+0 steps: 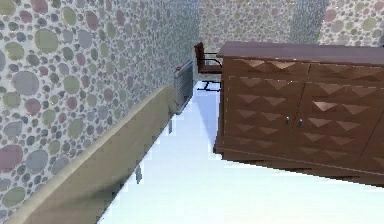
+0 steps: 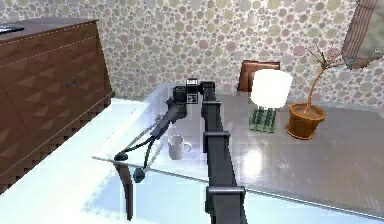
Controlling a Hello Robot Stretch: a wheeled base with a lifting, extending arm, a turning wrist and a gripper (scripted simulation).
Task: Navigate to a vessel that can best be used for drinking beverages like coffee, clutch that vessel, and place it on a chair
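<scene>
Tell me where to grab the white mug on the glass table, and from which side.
Take the mug by its round body, probably coming from the arm side view's left: it stands upright on the table, and its handle seems to point right, leaving the left wall smooth.

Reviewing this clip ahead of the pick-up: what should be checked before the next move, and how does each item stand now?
1. The mug stands upright on the glass table: ok.
2. The fingers are lined up on the mug: not yet.
3. The gripper holds something: no.
4. The lamp and potted plant stand apart from the mug: ok.
5. A chair for placing is in sight behind the table: ok.
</scene>
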